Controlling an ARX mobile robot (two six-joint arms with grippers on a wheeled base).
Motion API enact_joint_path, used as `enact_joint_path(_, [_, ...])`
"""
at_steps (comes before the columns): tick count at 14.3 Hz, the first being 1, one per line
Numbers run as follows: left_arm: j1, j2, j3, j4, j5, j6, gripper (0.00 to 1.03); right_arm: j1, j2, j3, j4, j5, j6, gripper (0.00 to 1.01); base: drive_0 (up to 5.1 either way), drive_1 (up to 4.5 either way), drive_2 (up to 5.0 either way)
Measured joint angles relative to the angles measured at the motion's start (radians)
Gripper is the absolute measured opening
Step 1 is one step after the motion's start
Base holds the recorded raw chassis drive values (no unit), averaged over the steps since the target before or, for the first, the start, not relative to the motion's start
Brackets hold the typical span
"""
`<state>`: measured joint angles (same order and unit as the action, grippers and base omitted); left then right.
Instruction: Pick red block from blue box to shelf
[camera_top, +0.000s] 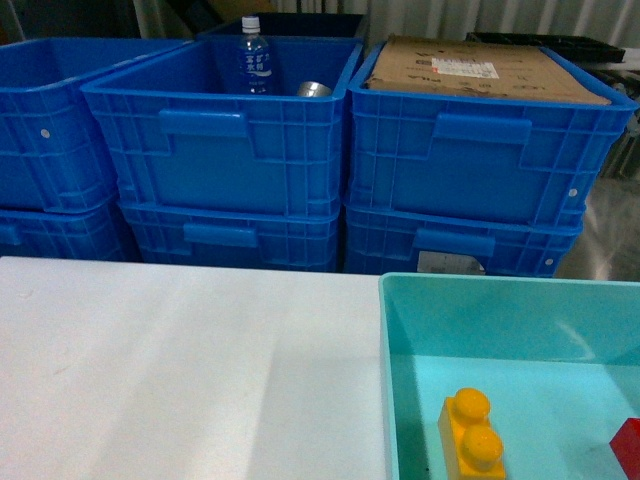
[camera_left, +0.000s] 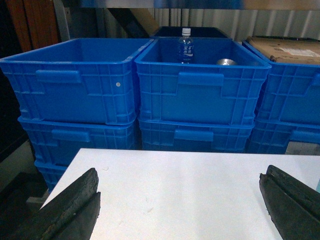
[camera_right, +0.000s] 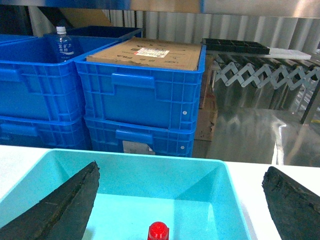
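The red block (camera_right: 158, 232) lies inside the blue box (camera_right: 200, 165), a pale turquoise tray on the white table; only a red corner (camera_top: 629, 447) shows at the head view's right edge. My right gripper (camera_right: 180, 180) hovers open above the blue box, the block low between its dark fingers (camera_right: 70, 205). My left gripper (camera_left: 180, 185) is open over bare white table, nothing between its fingers (camera_left: 75, 205). A steel shelf (camera_right: 280, 115) with folding rollers stands at the far right in the right wrist view. Neither gripper shows in the head view.
A yellow two-stud brick (camera_top: 470, 435) lies in the turquoise tray (camera_top: 386, 380). Stacked deep-blue crates (camera_top: 230, 150) stand behind the table; one holds a water bottle (camera_top: 254, 55) and a can, another a cardboard sheet (camera_top: 480, 70). The white table (camera_top: 180, 370) spreads to the left.
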<state>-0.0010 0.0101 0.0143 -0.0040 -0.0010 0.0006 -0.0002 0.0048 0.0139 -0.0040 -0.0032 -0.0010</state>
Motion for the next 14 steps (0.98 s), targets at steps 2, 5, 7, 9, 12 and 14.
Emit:
enact_joint_path(2, [0.0, 0.0, 0.0, 0.0, 0.0, 0.0, 0.98, 0.0, 0.0, 0.0, 0.0, 0.0, 0.0, 0.98, 0.0, 0.0, 0.0])
enact_joint_path(5, [0.0, 0.0, 0.0, 0.0, 0.0, 0.0, 0.98, 0.0, 0.0, 0.0, 0.0, 0.0, 0.0, 0.98, 0.0, 0.0, 0.0])
enact_joint_path(7, [0.0, 0.0, 0.0, 0.0, 0.0, 0.0, 0.98, 0.0, 0.0, 0.0, 0.0, 0.0, 0.0, 0.98, 0.0, 0.0, 0.0])
enact_joint_path(9, [0.0, 0.0, 0.0, 0.0, 0.0, 0.0, 0.98, 0.0, 0.0, 0.0, 0.0, 0.0, 0.0, 0.98, 0.0, 0.0, 0.0])
enact_joint_path(12, [0.0, 0.0, 0.0, 0.0, 0.0, 0.0, 0.98, -0.1, 0.152, 0.014, 0.049, -0.111, 0.054, 0.98, 0.0, 0.0, 0.0])
enact_joint_path(14, [0.0, 0.0, 0.0, 0.0, 0.0, 0.0, 0.98, -0.145, 0.409, 0.101, 0.227, -0.206, 0.102, 0.98, 0.0, 0.0, 0.0])
